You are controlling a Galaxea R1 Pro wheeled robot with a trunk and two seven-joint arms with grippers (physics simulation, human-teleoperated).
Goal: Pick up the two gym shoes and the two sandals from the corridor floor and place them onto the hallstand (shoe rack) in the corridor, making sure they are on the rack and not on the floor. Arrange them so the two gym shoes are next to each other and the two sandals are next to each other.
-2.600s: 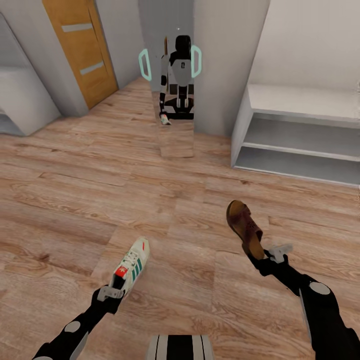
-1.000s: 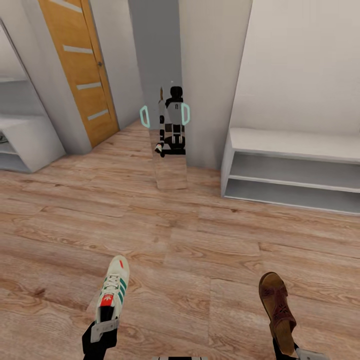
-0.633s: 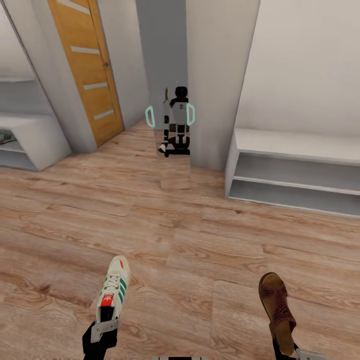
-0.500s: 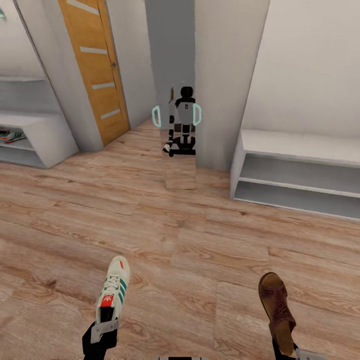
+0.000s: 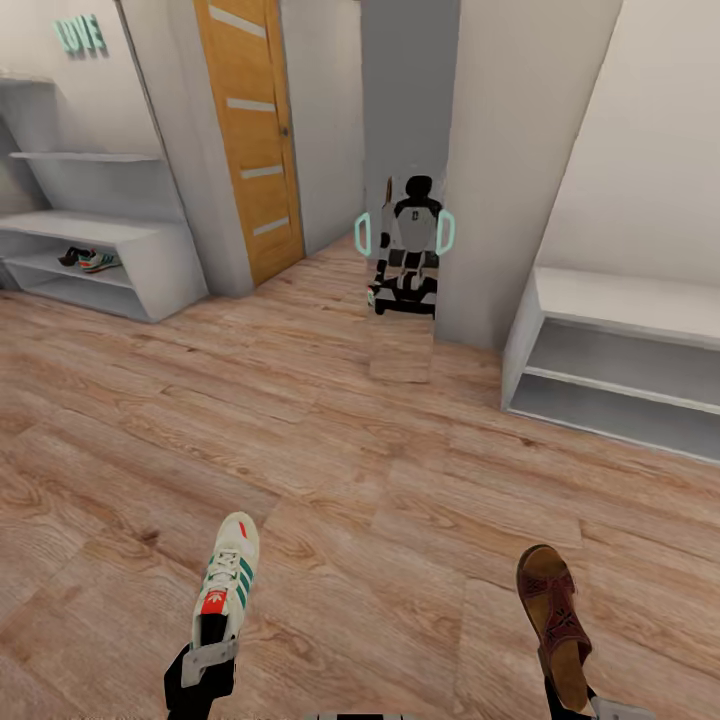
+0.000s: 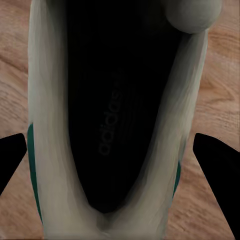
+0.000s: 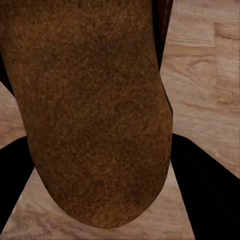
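A white gym shoe [image 5: 227, 585] with green stripes hangs low at the left over the corridor floor [image 5: 350, 470], heel in my left gripper [image 5: 208, 648], which is shut on it. In the left wrist view its dark insole [image 6: 112, 110] sits between the black fingers [image 6: 11, 156]. My right gripper [image 5: 572, 700] is shut on the heel of a brown sandal [image 5: 549, 612], whose tan sole [image 7: 95, 105] fills the right wrist view. The pale grey hallstand [image 5: 150, 265] stands far left. In its upper slot lie a second gym shoe [image 5: 100, 262] and a dark item [image 5: 70, 256], too small to identify.
A long low white bench [image 5: 620, 300] stands at the right wall. A mirror panel [image 5: 405, 250] straight ahead reflects the robot. An orange wooden door [image 5: 245, 130] is left of it. A teal LOVE sign [image 5: 80, 35] hangs above the hallstand's floating shelves.
The camera has swung left, so the room shifted right and the hallstand with its shelves came into view. Both grippers keep the shoe and sandal in the same pose.
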